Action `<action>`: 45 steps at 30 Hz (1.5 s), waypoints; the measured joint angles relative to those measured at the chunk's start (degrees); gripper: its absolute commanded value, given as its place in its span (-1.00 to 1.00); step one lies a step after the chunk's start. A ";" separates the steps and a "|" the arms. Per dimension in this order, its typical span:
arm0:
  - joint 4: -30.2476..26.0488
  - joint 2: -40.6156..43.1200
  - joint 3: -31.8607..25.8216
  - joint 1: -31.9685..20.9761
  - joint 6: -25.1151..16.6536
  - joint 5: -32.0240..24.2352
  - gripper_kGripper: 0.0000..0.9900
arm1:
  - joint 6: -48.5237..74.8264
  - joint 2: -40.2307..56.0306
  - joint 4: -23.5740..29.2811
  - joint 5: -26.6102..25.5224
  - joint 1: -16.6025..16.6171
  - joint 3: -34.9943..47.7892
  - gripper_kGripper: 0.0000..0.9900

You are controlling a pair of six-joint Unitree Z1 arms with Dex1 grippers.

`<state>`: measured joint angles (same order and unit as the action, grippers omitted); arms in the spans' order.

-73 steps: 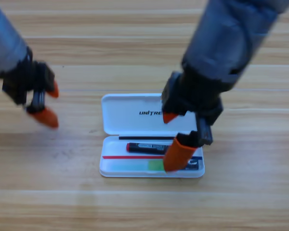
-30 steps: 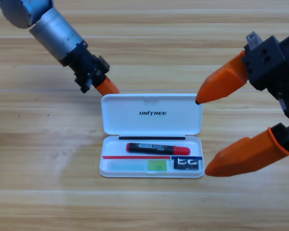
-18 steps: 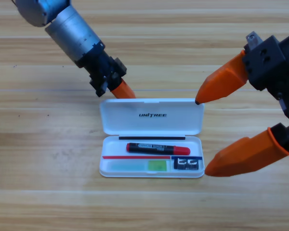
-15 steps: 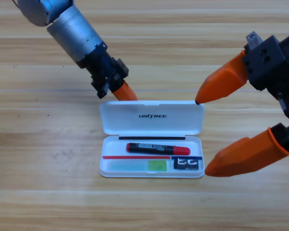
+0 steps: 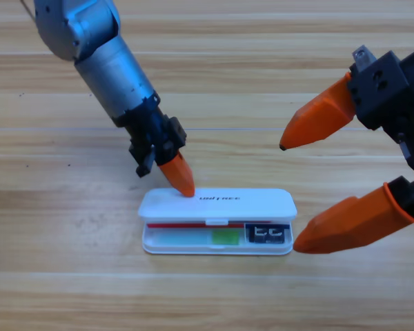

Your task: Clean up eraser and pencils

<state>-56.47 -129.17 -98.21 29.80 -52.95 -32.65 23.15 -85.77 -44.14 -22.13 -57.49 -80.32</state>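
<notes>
The left hand (image 5: 178,176), its jaw gap hidden so I cannot tell its state, presses its tip on the mostly lowered lid (image 5: 217,204) of the white case (image 5: 193,247) just below it, which likely is light, stiff and slippery (best pushed mid-lid), with the eraser (image 5: 267,234) and flat green piece (image 5: 193,238) lying inside, while the right hand (image 5: 300,196) waits spread wide beside it.

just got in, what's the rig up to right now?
The left hand is pressing the lid of the white case down; it is tipped most of the way shut. Through the remaining gap, the eraser and the flat green piece show inside the case. The right hand waits at the right edge, jaws wide open, holding nothing.
</notes>
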 measured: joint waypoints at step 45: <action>-5.56 41.12 11.30 9.42 7.36 5.07 -1.00 | -0.48 0.00 0.04 -0.45 0.00 0.00 1.00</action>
<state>-62.03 -88.04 -86.92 39.23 -45.58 -27.58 22.67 -85.77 -44.10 -22.58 -57.49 -80.32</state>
